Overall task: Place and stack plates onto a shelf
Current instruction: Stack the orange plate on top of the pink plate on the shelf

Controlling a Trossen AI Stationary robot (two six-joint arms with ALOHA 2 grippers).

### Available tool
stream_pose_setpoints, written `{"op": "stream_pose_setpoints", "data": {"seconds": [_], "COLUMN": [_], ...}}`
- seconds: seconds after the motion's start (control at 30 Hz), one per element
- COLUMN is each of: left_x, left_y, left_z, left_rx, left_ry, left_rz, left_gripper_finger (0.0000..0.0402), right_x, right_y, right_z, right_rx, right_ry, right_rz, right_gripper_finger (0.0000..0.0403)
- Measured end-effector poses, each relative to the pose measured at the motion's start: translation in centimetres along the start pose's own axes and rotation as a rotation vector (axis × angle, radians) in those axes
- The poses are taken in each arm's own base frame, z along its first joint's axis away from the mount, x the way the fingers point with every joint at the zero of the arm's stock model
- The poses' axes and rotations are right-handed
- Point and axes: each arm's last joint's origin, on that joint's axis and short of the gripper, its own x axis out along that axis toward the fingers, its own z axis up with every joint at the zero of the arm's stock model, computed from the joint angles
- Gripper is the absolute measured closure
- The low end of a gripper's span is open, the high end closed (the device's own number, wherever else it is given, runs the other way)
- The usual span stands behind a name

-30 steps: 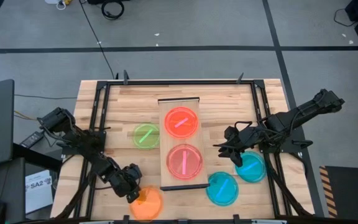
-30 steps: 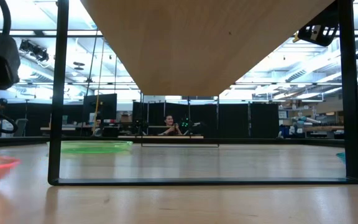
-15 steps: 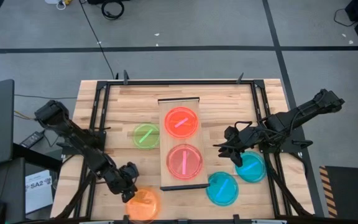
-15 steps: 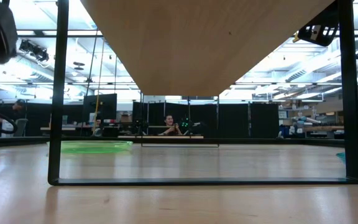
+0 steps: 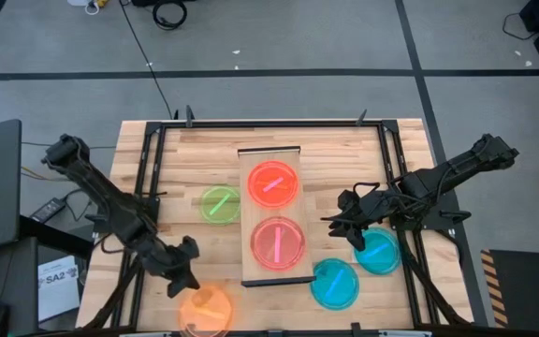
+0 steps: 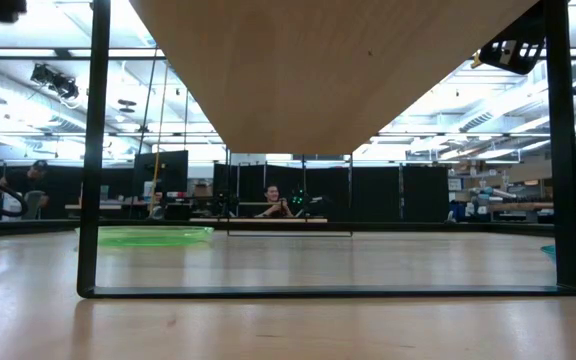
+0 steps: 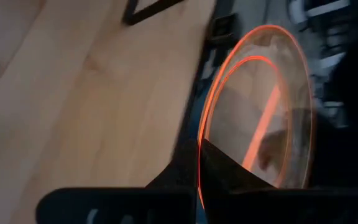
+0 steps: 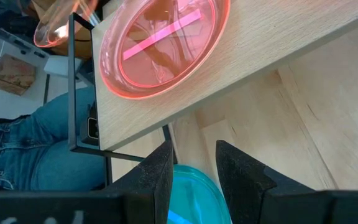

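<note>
From overhead you looked down at a slant on the whole table point(image 5: 185, 140). Your low camera sat at tabletop height, facing level beneath the shelf point(image 6: 328, 60) into the room. Each wrist camera pointed close past its own fingers (the right one shared the shelf point(image 8: 278, 56) with the overhead view).

The plank table point(image 5: 176, 150) carries the shelf point(image 5: 271, 157) at its middle, with a lime green plate point(image 5: 220, 204) just left of it and two cyan plates point(image 5: 334, 284) point(image 5: 378, 252) to its right. On the shelf lie an orange plate point(image 5: 273, 183) and a pink plate point(image 5: 277, 242).
</note>
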Motion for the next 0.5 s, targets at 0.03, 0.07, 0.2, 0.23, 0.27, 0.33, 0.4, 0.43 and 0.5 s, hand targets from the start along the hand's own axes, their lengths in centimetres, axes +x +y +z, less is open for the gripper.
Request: {"op": "stream_pose_setpoints", "data": {"seconds": [0.03,0.07,0.2,0.23,0.27,0.33,0.4,0.43,0.5], "left_x": [-0.4,-0.7,-2.0,-2.3,-2.6,-3.1,-3.6,-3.9,-4.3], "left_y": [-0.1,-0.2,-0.3,-0.2,-0.2,0.1,0.4,0.6,1.1], "left_z": [0.3,0.6,2.2,2.7,3.3,4.4,5.5,6.2,7.3], "left_rx": [-0.006,-0.013,-0.023,-0.022,-0.026,-0.03,-0.029,-0.029,-0.041], "left_ry": [-0.012,-0.027,-0.118,-0.14,-0.165,-0.218,-0.272,-0.301,-0.358], "left_rz": [-0.016,-0.029,-0.064,-0.067,-0.07,-0.074,-0.067,-0.06,-0.047], "left_gripper_finger": [0.0395,0.0395,0.0395,0.0395,0.0395,0.0395,0.0395,0.0395,0.0395], "right_x": [0.0,0.0,0.0,0.0,0.0,0.0,0.0,0.0,0.0], "right_y": [0.0,0.0,0.0,0.0,0.0,0.0,0.0,0.0,0.0], "right_z": [0.0,0.0,0.0,0.0,0.0,0.0,0.0,0.0,0.0], "right_rx": [0.0,0.0,0.0,0.0,0.0,0.0,0.0,0.0,0.0], "right_ry": [0.0,0.0,0.0,0.0,0.0,0.0,0.0,0.0,0.0], "right_rz": [0.0,0.0,0.0,0.0,0.0,0.0,0.0,0.0,0.0], "right_gripper_finger": [0.0274,0.0274,0.0274,0.0274,0.0274,0.0274,0.0274,0.0274,0.0274]}}
